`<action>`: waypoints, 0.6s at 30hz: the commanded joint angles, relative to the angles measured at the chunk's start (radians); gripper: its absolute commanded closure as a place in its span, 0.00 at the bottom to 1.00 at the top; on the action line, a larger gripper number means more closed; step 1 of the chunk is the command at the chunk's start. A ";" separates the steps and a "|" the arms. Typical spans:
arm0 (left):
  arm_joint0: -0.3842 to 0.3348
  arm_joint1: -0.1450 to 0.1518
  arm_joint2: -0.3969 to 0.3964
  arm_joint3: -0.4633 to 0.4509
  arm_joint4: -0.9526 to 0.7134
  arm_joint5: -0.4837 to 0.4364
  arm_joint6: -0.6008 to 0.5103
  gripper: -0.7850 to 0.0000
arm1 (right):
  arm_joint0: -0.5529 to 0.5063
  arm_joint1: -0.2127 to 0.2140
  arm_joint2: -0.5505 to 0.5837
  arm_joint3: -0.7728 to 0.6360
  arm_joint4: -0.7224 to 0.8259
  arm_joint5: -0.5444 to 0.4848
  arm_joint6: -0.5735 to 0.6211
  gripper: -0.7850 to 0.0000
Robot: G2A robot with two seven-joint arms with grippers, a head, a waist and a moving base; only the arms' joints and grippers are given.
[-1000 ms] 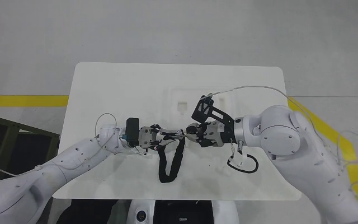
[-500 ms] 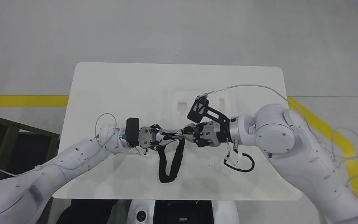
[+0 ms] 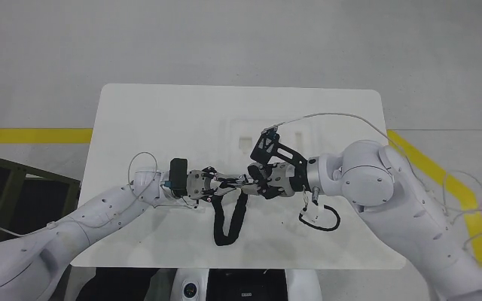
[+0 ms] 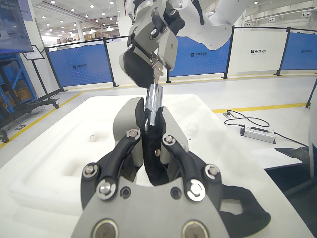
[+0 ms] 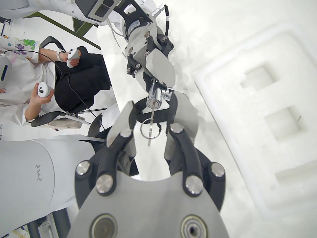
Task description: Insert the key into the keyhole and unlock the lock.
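Over white table, key points into lock, coaxial

White table, rounded corners. Left arm comes in from front-left, right arm from right side. Left gripper and right gripper tip to tip above table's front middle. Lock between tips, small, detail unclear. Black strap loops from left gripper toward front edge. White foam tray, square recesses, just behind grippers. Yellow floor line at left.
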 commanded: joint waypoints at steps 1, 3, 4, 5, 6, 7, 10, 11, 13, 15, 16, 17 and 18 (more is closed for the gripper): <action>0.000 0.000 0.000 0.000 0.000 0.000 0.000 1.00 | 0.000 0.000 0.002 -0.003 0.005 -0.001 -0.004 0.14; 0.000 0.000 0.000 0.000 0.000 0.000 0.000 1.00 | 0.002 0.000 0.009 -0.008 0.011 -0.002 -0.009 0.14; 0.000 0.000 0.000 0.000 0.000 0.000 0.000 1.00 | 0.002 0.001 0.018 -0.011 0.014 -0.001 -0.011 0.14; 0.000 0.000 0.000 0.000 0.000 0.000 0.000 1.00 | 0.002 0.003 0.030 -0.017 0.017 0.001 -0.012 0.15; 0.000 0.000 0.000 0.000 0.000 0.000 0.000 1.00 | -0.001 0.006 0.045 -0.023 0.020 0.003 -0.010 0.18; 0.000 0.000 0.000 0.000 0.000 0.000 0.000 1.00 | -0.007 0.009 0.061 -0.030 0.020 0.003 -0.005 0.23; 0.000 0.000 0.000 0.000 0.000 0.000 0.000 1.00 | -0.041 0.021 0.111 -0.054 0.024 -0.001 0.007 0.34; 0.000 0.000 0.000 0.000 0.000 0.000 0.000 1.00 | -0.054 0.025 0.126 -0.062 0.027 -0.003 0.011 0.37; 0.000 0.000 0.000 0.000 0.000 0.000 0.000 1.00 | -0.078 0.032 0.153 -0.080 0.029 -0.008 0.020 0.56; 0.000 0.000 0.000 0.000 0.000 0.000 0.000 1.00 | -0.099 0.038 0.176 -0.095 0.030 -0.013 0.031 0.81; 0.000 0.000 0.000 0.000 0.000 0.000 0.000 1.00 | -0.109 0.041 0.185 -0.102 0.028 -0.012 0.036 0.90; 0.000 0.000 0.000 0.000 0.000 0.000 0.000 1.00 | -0.119 0.044 0.194 -0.108 0.028 -0.012 0.040 0.94; 0.000 0.000 0.000 0.000 0.000 0.000 0.000 1.00 | -0.128 0.046 0.202 -0.113 0.028 -0.012 0.043 0.94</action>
